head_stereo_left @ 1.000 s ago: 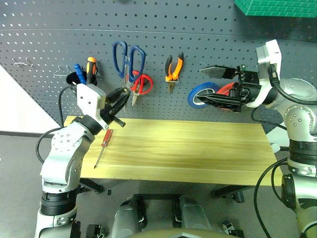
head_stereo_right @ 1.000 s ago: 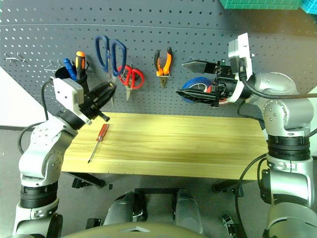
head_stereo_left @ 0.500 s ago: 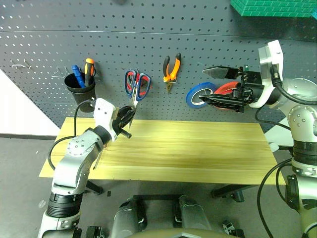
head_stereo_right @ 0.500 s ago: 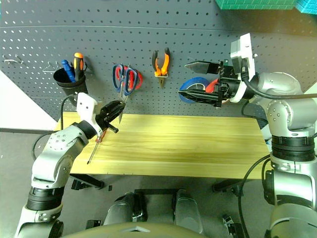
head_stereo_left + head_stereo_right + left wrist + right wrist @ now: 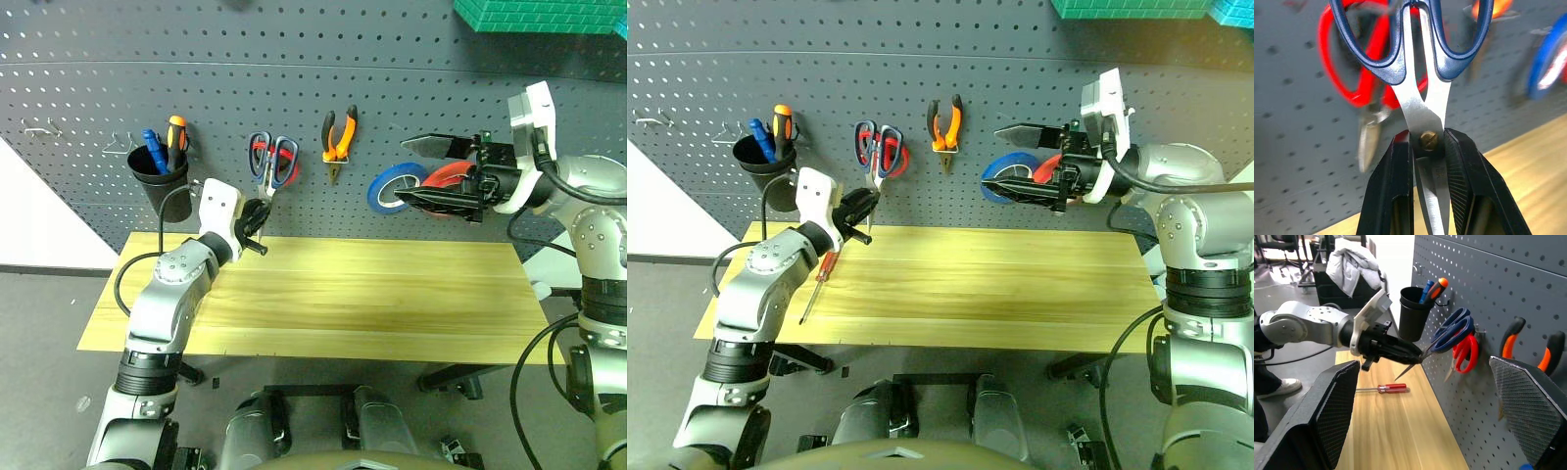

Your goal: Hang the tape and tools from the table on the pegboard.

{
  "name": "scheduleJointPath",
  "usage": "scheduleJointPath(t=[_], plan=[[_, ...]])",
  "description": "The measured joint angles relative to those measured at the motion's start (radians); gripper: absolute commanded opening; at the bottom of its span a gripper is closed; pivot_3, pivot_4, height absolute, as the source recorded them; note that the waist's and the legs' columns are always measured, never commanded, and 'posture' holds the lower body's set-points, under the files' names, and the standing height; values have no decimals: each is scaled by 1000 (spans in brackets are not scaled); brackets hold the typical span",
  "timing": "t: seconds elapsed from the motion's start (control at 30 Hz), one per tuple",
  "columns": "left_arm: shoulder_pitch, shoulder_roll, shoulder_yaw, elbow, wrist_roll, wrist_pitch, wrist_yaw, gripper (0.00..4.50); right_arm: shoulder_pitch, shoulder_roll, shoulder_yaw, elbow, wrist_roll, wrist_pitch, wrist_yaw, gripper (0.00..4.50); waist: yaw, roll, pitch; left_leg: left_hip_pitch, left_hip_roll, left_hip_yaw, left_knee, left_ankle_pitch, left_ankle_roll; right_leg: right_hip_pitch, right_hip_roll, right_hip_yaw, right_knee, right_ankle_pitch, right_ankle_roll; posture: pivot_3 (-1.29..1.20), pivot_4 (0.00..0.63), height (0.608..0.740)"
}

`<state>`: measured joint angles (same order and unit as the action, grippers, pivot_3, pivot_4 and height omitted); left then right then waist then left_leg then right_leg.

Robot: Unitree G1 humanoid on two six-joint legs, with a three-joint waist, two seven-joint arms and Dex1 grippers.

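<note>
My left gripper [image 5: 257, 213] is shut on the dark blue-handled scissors [image 5: 269, 157] near their pivot [image 5: 1429, 141], blades toward the wrist. Their handles rest against the pegboard [image 5: 441, 78], over the red-handled scissors [image 5: 1347, 63]. I cannot tell whether they sit on a hook. The orange-and-black pliers [image 5: 338, 137] hang on the board. The red-handled screwdriver [image 5: 823, 274] lies on the table [image 5: 392, 304] under my left arm. My right gripper [image 5: 428, 172] stands open and level in front of the blue tape [image 5: 392, 186] and red tape [image 5: 449, 176] on the board, with nothing between its fingers [image 5: 1327, 416].
A black cup [image 5: 157, 174] with a blue and an orange-handled screwdriver hangs at the board's left, with bare wire hooks [image 5: 44, 125] beyond it. A green box [image 5: 534, 15] sits at the top right. The table's middle and right are bare wood.
My left arm has reached in toward the pegboard, bringing the blue scissors down from higher on the board to lie over the red-handled scissors. The right arm has stayed still.
</note>
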<state>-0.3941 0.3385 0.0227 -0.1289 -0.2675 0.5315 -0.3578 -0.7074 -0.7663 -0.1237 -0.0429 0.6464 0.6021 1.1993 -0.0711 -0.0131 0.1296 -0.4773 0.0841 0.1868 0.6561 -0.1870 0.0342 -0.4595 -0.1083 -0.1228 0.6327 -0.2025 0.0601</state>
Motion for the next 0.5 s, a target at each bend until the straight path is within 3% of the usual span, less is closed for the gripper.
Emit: scheduleJointPath(t=[0.1, 0.47, 0.5], plan=[[-13, 12, 0, 24, 2, 6, -11, 551, 0, 0, 0, 0, -7, -2, -6, 4500, 0, 0, 0, 0, 0, 0, 1, 0, 0, 0, 0, 0, 0, 0, 0, -175, 69, 730], [-14, 30, 12, 26, 7, 32, -3, 4295, 31, 1, 0, -10, -14, -12, -27, 4500, 0, 0, 0, 0, 1, 0, 3, -2, 0, 0, 0, 0, 2, 0, 0, -160, 78, 730], [-10, 31, 22, 18, 5, 32, -1, 4454, 34, 1, 0, -13, -13, -9, -30, 4500, -1, 0, 0, 0, 1, 0, 3, -2, 0, 0, 0, 0, 2, 0, 0, -160, 78, 730]])
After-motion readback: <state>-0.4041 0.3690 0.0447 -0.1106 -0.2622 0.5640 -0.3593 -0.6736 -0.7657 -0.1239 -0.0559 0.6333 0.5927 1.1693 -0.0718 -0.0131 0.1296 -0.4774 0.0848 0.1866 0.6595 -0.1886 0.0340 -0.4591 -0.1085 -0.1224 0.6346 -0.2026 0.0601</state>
